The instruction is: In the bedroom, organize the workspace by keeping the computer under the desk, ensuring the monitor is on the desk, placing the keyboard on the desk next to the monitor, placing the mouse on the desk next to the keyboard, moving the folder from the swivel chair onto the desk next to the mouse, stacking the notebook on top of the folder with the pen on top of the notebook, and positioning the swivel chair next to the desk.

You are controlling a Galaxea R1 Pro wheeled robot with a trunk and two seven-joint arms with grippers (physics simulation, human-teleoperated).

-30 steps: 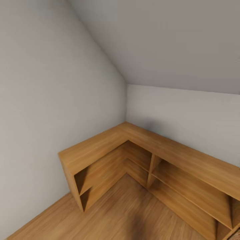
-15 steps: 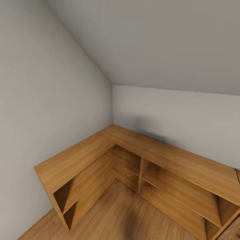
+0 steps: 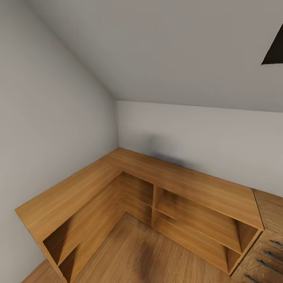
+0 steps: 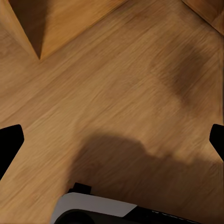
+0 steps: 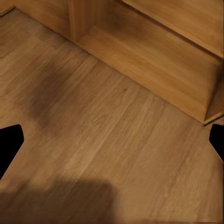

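The head camera looks into a corner of the room where two pale grey walls (image 3: 51, 118) meet beneath a sloping ceiling (image 3: 177, 51). Tucked into that corner sits an L-shaped light-wood shelf unit (image 3: 129, 177), its flat top bare and its open compartments facing out over the wood floor (image 3: 149, 255). At the far right edge, butted against the end of the shelf unit, there's a wooden drawer unit (image 3: 269, 236) with thin metal handles. A dark triangular shape (image 3: 275, 49) cuts into the upper right of the ceiling; what it is, I can't tell.

Down at the left wrist, the left gripper (image 4: 112, 140) hangs over plank floor, its two black fingertips (image 4: 9, 142) just poking in at opposite edges of the frame, spread wide with nothing between them. A white and black part of the robot's body (image 4: 98, 210) shows at the edge of that view, with a big soft shadow on the boards.

Over on the right wrist, the right gripper (image 5: 112, 140) is likewise spread wide, black fingertips (image 5: 9, 142) at either edge, nothing held, bare floor beneath and the shelf unit's lowest compartments just beyond.

None of the desk items are in these views, so where they lie relative to either gripper can't be told
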